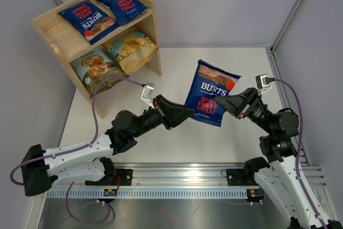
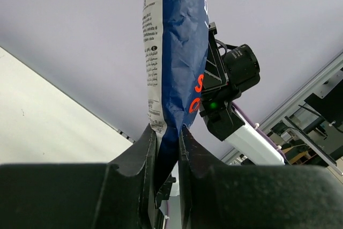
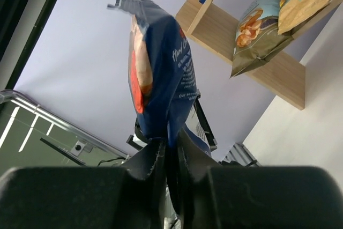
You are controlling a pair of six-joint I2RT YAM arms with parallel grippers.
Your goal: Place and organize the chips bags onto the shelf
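Your dark blue glossy bag [image 1: 211, 94], lettered "BURTS SPICY SWEET CHILLI", hangs upright over the white surface [image 1: 177, 68], right of the light wooden shelf [image 1: 49, 25]. Your left hand [image 1: 191, 112] is pinched shut on its left edge, and your right hand [image 1: 223, 102] on its right.

The left arm [image 1: 80, 151] had white link shells between black joint housings, and the right arm [image 1: 278, 178] matched it. A purple cable [image 1: 95, 103] ran along each arm to a small silver-grey wrist camera [image 1: 147, 90]. The jaws were matte black, wedge-shaped plastic. A green status light [image 2: 213, 105] glowed on the right wrist. Black mounting brackets [image 1: 119, 177] sat on a ribbed aluminium rail [image 1: 182, 178] at 6 o'clock in the overhead view.
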